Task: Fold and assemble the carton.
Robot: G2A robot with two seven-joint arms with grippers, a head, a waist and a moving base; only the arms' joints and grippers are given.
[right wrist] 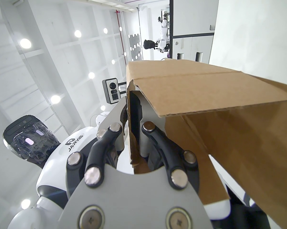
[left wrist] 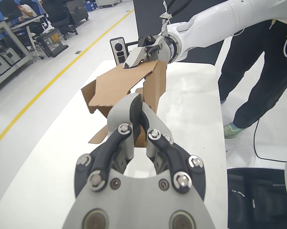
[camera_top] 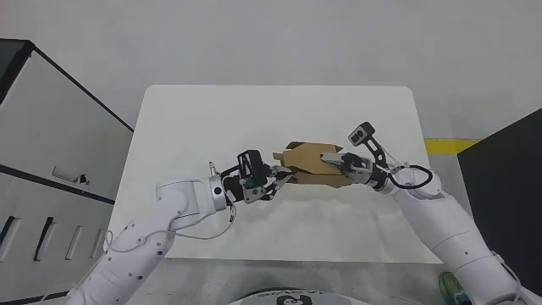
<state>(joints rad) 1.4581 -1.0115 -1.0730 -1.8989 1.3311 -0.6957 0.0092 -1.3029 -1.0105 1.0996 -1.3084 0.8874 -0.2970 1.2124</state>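
A brown corrugated carton [camera_top: 309,163], partly opened and not yet squared up, is held between the two arms over the middle of the white surface [camera_top: 254,119], a little to the right. The left gripper [camera_top: 273,180] comes in at the carton's left end. In the left wrist view its dark-padded fingers [left wrist: 133,110] are closed tight on the edge of an upright side panel, with cardboard pinched between them. The right gripper [camera_top: 332,161] meets the carton from the opposite end. From the left wrist camera it is seen farther off [left wrist: 131,64], its pale upper finger pressed flat on the wide top panel, which slopes down from there toward the left arm. In its own wrist view the right gripper [right wrist: 131,113] is clamped on a thin cardboard edge that runs straight between its fingers, with the carton's broad panels [right wrist: 205,89] spreading away beside it. Loose flaps hang from the carton's underside and stick out at its ends. One lower flap [left wrist: 98,137] angles down close to the surface, though whether it touches cannot be told.
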